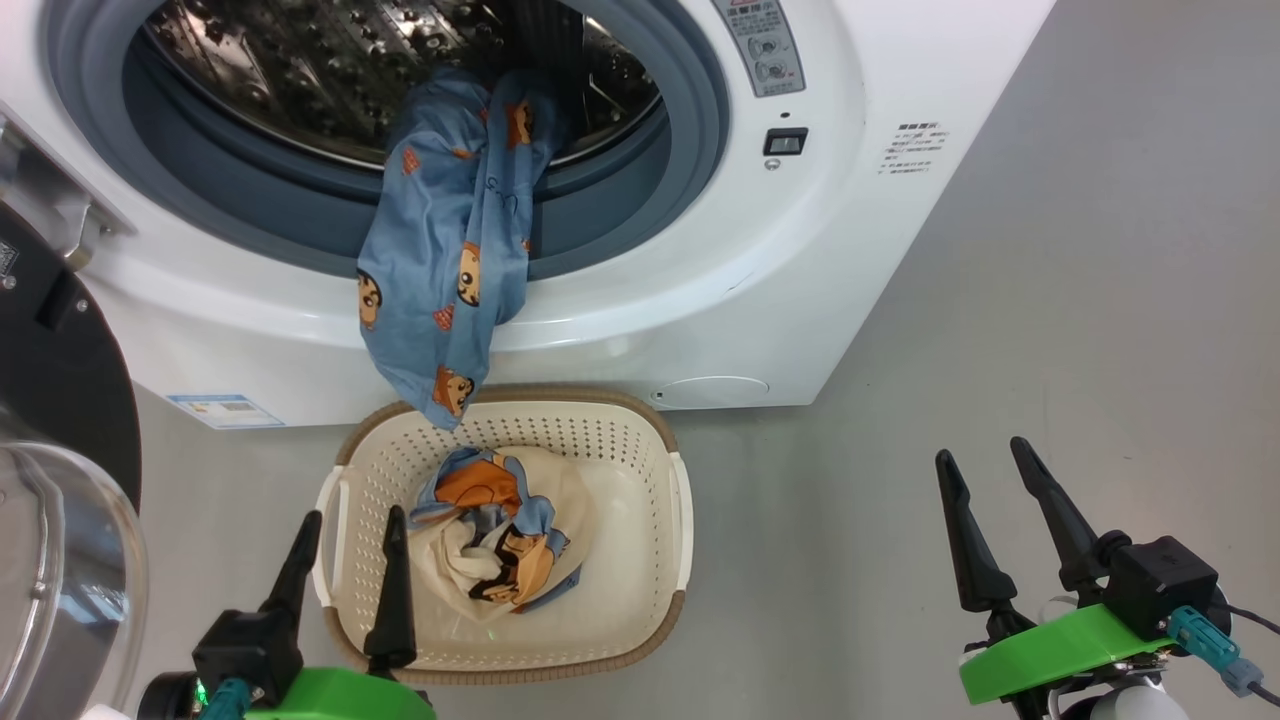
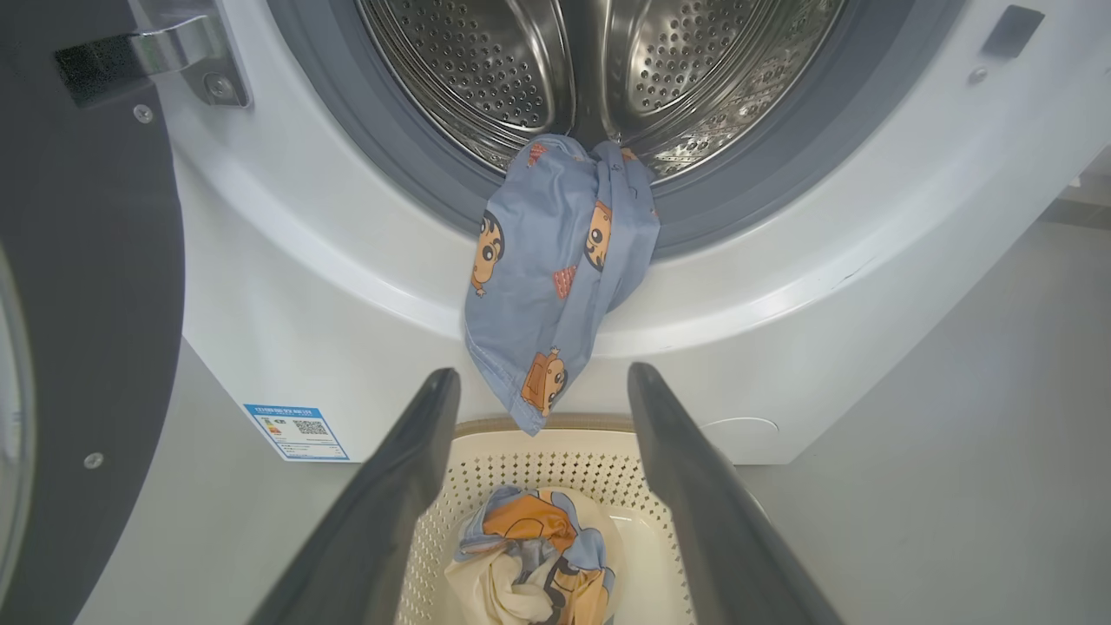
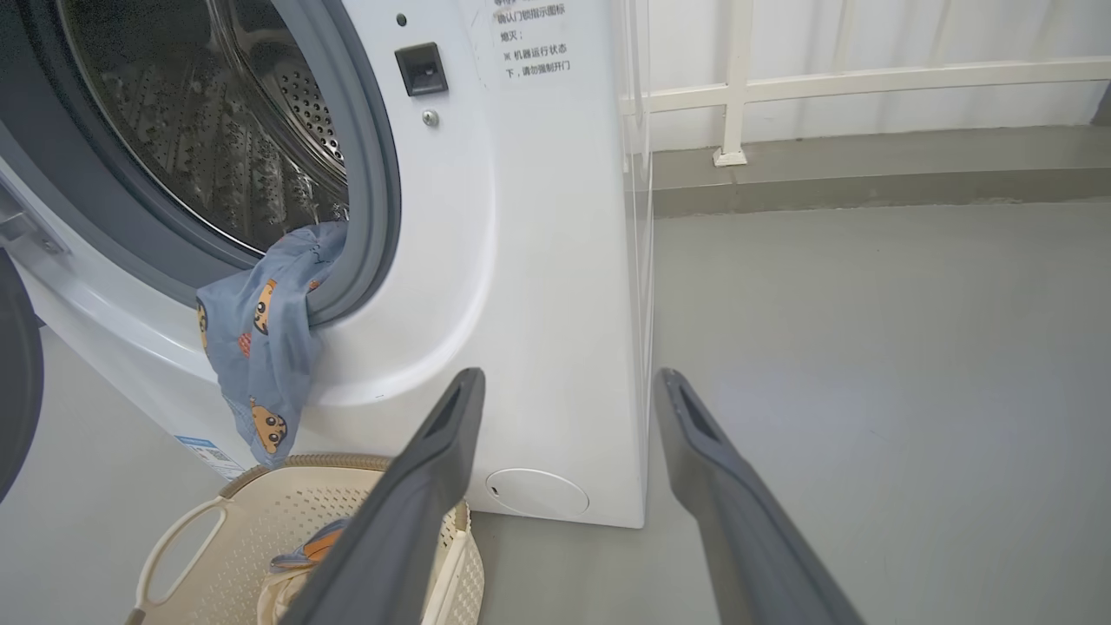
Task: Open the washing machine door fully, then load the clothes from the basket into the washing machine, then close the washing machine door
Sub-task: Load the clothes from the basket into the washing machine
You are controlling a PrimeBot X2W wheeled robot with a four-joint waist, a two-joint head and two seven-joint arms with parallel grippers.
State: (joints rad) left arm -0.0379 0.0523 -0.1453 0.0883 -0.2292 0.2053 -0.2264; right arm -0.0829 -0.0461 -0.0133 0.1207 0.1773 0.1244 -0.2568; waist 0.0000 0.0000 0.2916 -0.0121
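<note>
At the lower left of the head view, the left gripper (image 1: 355, 513) stands with both dark fingers spread wide and nothing between them. Its fingertips overlap the left edge of the basket (image 1: 600, 425), beside the left handle; contact with the rim cannot be determined. In the left wrist view these fingers frame the basket interior with an open gap.

The right gripper (image 1: 981, 449) is at the lower right, fingers likewise spread wide and empty. It sits over bare grey floor (image 1: 1050, 330), well apart from the basket and off the front right corner of the washing machine (image 1: 800, 300).

The washing machine door (image 1: 60, 380) stands open at the left edge of the machine front, carried on a metal hinge (image 2: 174, 52). Its clear glass bowl (image 1: 60, 580) shows at the left edge of the head view.

The basket stands on the floor just beside the machine front, directly below the round opening.

One printed garment (image 1: 440, 270), light blue with orange-brown figures, is draped over the lower lip of the grey rubber ring (image 1: 250, 215). Its upper end lies inside the steel drum (image 2: 486, 69). Its lower end hangs down the white front panel to the far rim of the basket.

A cloth bundle (image 1: 500, 545) of blue, orange and cream fabric lies on the basket bottom, nearer the left edge, just beside the left gripper's inner finger
</note>
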